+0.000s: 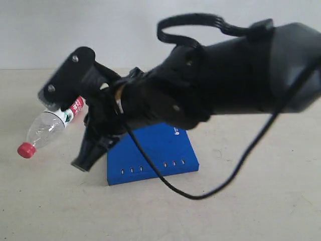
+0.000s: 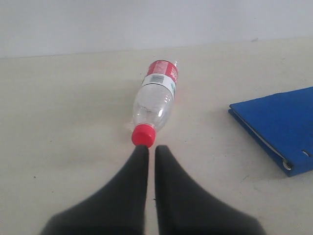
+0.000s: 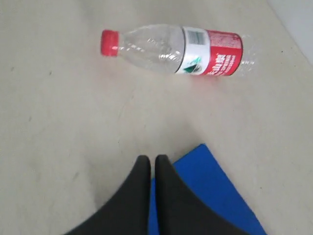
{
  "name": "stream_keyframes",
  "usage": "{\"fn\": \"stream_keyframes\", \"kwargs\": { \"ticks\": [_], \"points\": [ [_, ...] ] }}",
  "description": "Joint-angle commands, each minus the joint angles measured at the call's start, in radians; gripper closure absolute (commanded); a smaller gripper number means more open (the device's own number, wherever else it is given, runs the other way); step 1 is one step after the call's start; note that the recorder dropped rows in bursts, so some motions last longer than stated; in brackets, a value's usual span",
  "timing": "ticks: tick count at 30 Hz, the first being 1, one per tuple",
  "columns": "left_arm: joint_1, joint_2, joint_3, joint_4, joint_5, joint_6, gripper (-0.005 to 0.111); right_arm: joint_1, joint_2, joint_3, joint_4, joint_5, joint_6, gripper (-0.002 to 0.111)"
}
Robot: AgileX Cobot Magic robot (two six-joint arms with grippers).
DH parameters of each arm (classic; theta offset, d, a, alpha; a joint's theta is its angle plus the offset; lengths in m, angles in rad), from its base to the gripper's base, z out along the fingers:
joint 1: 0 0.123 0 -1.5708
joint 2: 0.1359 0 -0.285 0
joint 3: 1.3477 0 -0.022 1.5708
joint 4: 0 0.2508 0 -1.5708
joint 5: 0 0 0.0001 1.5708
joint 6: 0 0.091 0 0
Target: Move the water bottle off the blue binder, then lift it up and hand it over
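Note:
The water bottle [image 1: 47,128] lies on its side on the table, off the blue binder [image 1: 160,150], with its red cap [image 1: 26,149] pointing to the front left. My right gripper [image 1: 83,161] reaches across the binder's left corner; its wrist view shows the bottle [image 3: 176,49] well ahead and the binder [image 3: 210,196] under the shut, empty right gripper [image 3: 148,159]. My left gripper [image 2: 147,148] is shut and empty, its tips lining up just short of the cap [image 2: 143,135]. The left gripper is out of the exterior view.
The right arm's black body [image 1: 225,75] and its cable [image 1: 200,193] fill the upper middle of the exterior view and hide the binder's far part. A beige tabletop [image 1: 241,211] lies all around, with a pale wall behind.

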Motion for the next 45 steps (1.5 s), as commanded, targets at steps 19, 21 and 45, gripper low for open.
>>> {"fn": "stream_keyframes", "kwargs": {
  "ticks": [19,21,45],
  "points": [
    [-0.007,0.000,-0.001,0.005,-0.003,0.006,0.102,-0.023,0.611,-0.811,0.950,0.234,-0.525,0.108],
    [-0.007,0.000,-0.001,0.005,-0.003,0.006,0.102,-0.035,0.658,-0.871,1.023,0.308,-0.548,0.108],
    [-0.007,0.000,-0.001,0.005,-0.003,0.006,0.102,-0.113,0.779,-1.079,0.976,0.306,-0.538,0.108]
  ]
}}
